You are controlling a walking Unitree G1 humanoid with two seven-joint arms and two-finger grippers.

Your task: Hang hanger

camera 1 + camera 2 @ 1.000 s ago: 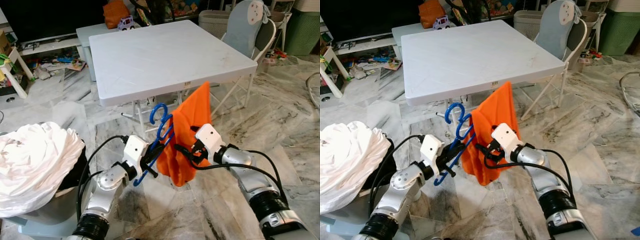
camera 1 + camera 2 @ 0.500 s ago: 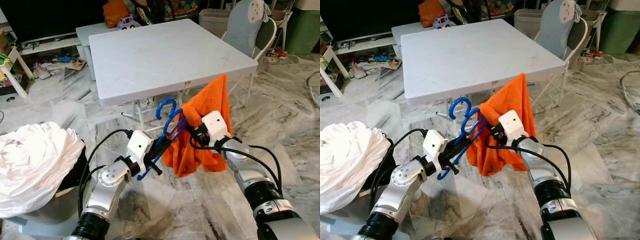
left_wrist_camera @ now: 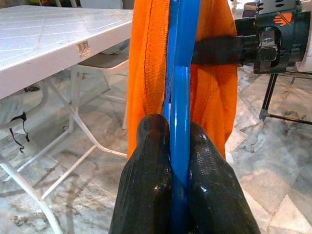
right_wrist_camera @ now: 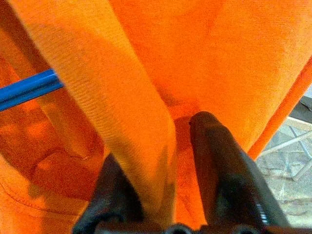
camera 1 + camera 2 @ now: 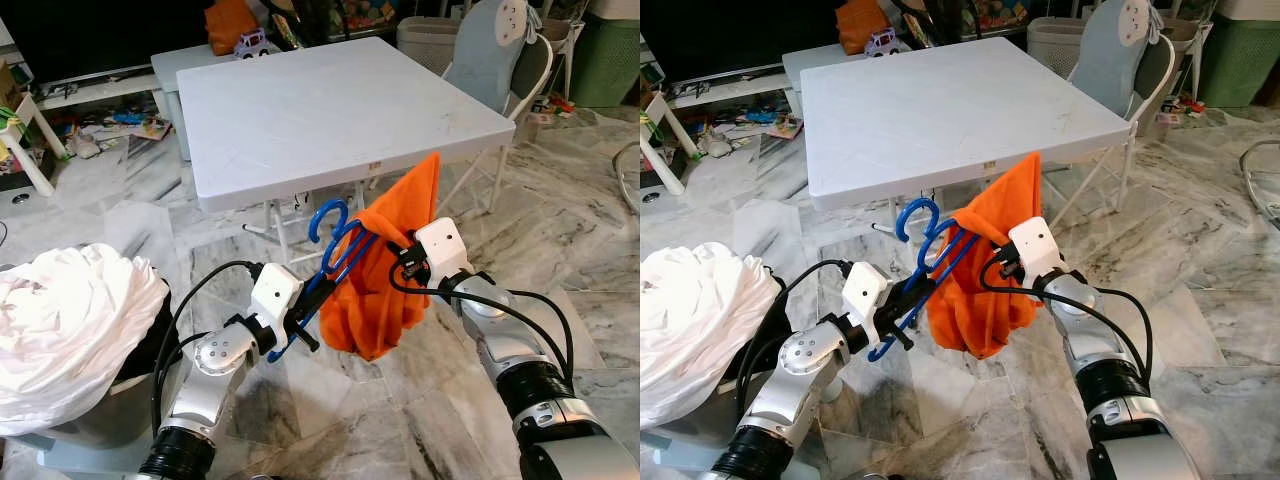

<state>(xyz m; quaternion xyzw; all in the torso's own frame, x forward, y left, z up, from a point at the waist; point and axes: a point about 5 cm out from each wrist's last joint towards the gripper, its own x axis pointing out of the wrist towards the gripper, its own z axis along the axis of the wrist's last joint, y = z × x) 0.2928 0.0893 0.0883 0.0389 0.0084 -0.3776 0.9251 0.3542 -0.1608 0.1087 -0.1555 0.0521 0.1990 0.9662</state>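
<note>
Left pincer [image 3: 180,161]: raised before the desk [image 5: 340,110], fingers clamped on the blue hanger [image 5: 335,250], hook up.
Right pincer [image 4: 170,161]: level with it, fingers pinching a fold of orange cloth [image 5: 385,290].
Cloth: draped beside the hanger, touching it.
Around: white laundry [image 5: 70,320] far left, chair [image 5: 500,60] behind desk.

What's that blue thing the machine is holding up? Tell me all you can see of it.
It is a blue plastic hanger with a curled hook at its top, held tilted in the air in front of the white square table. The left pincer is clamped on its lower bar. An orange cloth is draped against it, and the right pincer pinches a fold of that cloth.
</note>
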